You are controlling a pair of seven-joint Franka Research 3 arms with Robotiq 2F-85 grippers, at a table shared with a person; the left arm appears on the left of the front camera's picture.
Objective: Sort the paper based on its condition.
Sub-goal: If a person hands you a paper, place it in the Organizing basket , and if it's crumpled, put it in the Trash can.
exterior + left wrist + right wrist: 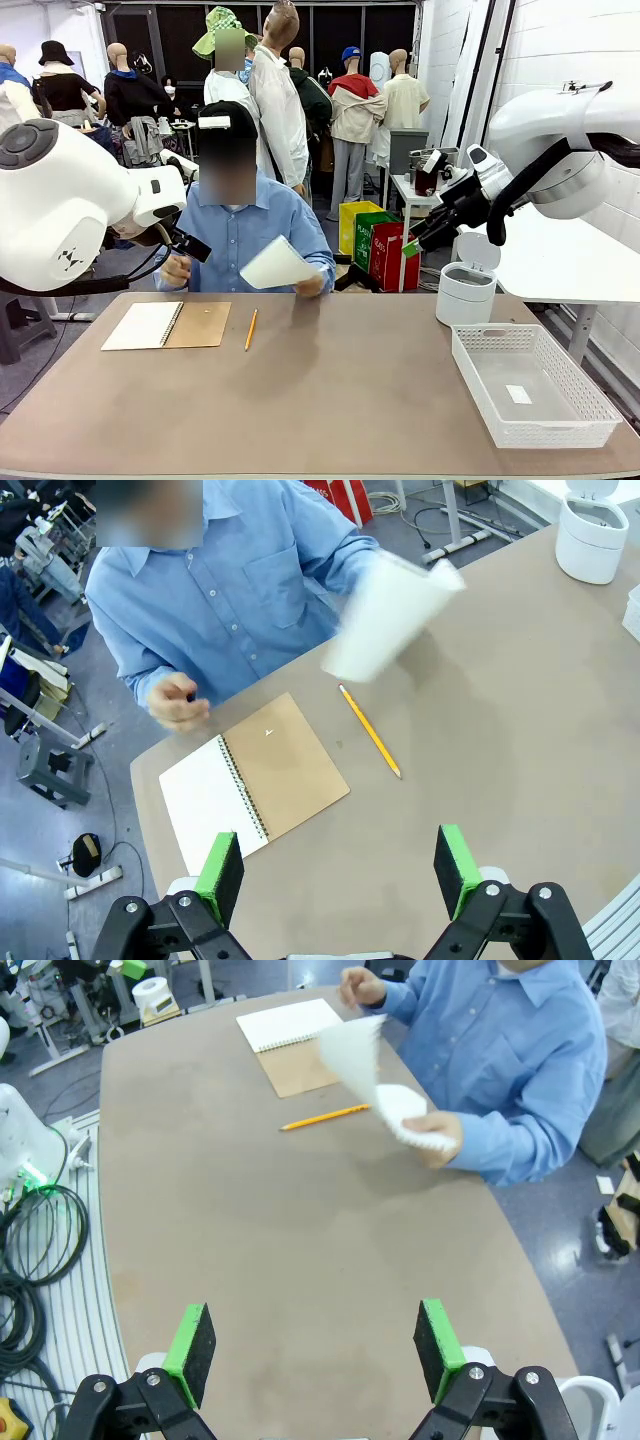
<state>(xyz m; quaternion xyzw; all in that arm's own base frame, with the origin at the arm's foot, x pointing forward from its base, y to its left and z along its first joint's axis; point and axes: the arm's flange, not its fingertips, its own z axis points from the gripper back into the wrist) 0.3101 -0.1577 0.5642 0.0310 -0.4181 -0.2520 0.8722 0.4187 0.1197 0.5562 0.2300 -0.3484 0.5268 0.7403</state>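
Observation:
A person in a blue shirt at the far side holds a white paper sheet (pixel 278 265) (pixel 385 620) (pixel 372 1065) up in one hand, above the table; it is curved and motion-blurred. My left gripper (pixel 340 865) (pixel 188 244) hangs open high over the table's left part, above an open notebook (pixel 255 780), with nothing between its green pads. My right gripper (pixel 313 1345) (pixel 415 245) is also open and raised over the table's right side, well away from the sheet.
The spiral notebook (pixel 165 325) with a brown cover lies at the far left, a yellow pencil (pixel 251 329) beside it. A white mesh basket (pixel 497 330) at the right holds a tiny white tag (pixel 518 394). A white lidded bin (pixel 466 290) stands behind it.

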